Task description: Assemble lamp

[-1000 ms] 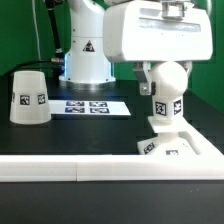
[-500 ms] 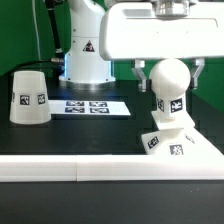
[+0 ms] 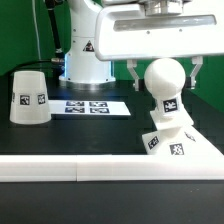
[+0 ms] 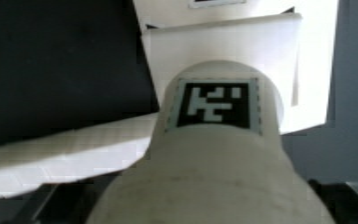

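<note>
Above the bulb [image 3: 166, 78], the gripper [image 3: 165, 86] is cut off by the exterior view's upper edge, and its wrist and arm are out of sight. Below the bulb, the joint between its neck and the base [image 3: 180, 146] is too small to judge. In front of the bulb, the rail [image 3: 60, 170] hides the base's lower edge and the worktop there. In the wrist view the bulb [image 4: 211, 150] is blurred, cut off by the picture's edge, and covers much of the base [image 4: 220, 45] behind it.
</note>
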Tool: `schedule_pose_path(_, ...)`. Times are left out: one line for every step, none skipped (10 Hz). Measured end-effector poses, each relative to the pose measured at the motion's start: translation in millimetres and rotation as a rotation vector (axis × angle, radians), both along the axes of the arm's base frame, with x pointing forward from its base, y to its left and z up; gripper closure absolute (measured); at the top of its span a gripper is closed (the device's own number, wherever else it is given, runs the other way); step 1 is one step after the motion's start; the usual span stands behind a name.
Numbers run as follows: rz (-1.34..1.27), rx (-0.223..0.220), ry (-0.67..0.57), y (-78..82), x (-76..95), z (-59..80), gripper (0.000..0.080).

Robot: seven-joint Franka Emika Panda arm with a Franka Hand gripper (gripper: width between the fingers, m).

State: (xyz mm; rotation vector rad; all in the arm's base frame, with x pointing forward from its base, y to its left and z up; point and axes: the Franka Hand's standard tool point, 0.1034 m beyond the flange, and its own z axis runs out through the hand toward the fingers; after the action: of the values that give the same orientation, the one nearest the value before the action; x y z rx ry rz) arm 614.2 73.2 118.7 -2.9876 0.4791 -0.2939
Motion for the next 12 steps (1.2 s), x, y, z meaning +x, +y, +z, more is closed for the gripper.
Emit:
schedule_pose_path(-0.104,0.021,0.030,3.0,-4.7,-3.0,0.0223)
schedule_pose_path(-0.180,0.032,0.052,5.4,-8.0,-4.9,0.0223)
schedule_pose_path(-0.270,0.052,0.066,8.5,-10.0,-5.9,0.0223)
schedule_pose_path(-0.377,0.078,0.081,11.5,-11.3,-6.4,0.0223)
schedule_pose_path(-0.456,0.096,0.098,13.1,-12.0,-6.3,0.0223)
schedule_pose_path(-0.531,0.122,0.118,13.7,-12.3,-6.3,0.0223)
schedule_pose_path(-0.608,0.153,0.143,14.4,-11.9,-6.4,0.0223)
schedule_pose_path(-0.699,0.185,0.161,15.1,-10.9,-6.7,0.0223)
schedule_pose_path(-0.797,0.222,0.179,16.0,-10.3,-7.0,0.0223)
schedule_pose_path(-0.884,0.252,0.198,17.0,-10.1,-7.0,0.0223)
schedule_pose_path(-0.956,0.277,0.216,18.9,-10.4,-7.1,0.0223)
schedule_pose_path(-1.069,0.305,0.237,23.0,-11.0,-7.6,0.0223)
